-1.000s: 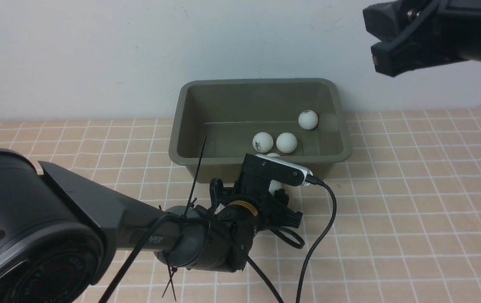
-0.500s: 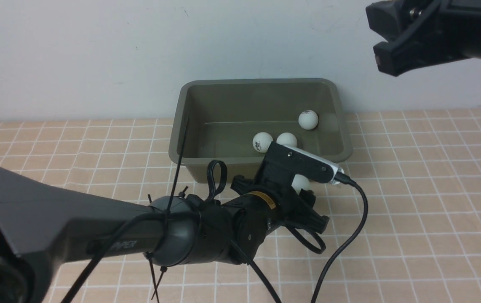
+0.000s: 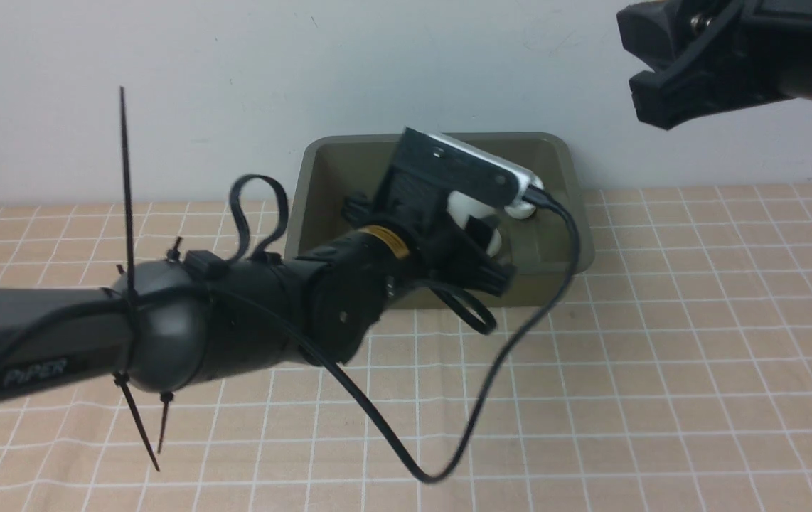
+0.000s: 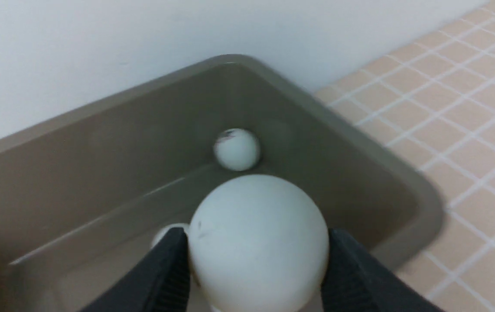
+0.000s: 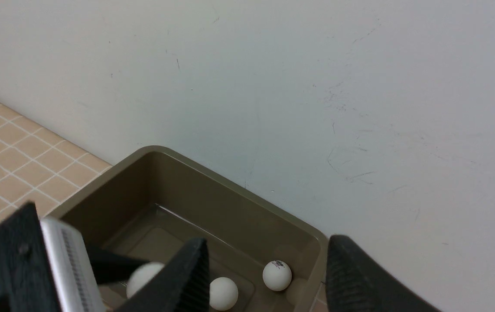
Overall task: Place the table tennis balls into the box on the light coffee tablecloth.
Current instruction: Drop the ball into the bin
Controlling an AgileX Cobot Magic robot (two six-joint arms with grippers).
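The left fingers (image 4: 167, 271) squeeze a white ball (image 4: 258, 238) and hold it over the green box (image 4: 100, 156) on the cloth (image 3: 662, 355). Other balls (image 5: 277, 275) lie inside. The right fingers (image 5: 189, 277) are spread apart, high up, with nothing in them.

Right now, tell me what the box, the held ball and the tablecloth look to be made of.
Box: likely moulded plastic, olive, smooth with a soft sheen. Ball in the left gripper: probably plastic, white, matte, no glare. Tablecloth: seemingly fabric, peach-tan with white grid, matte; weave not visible.
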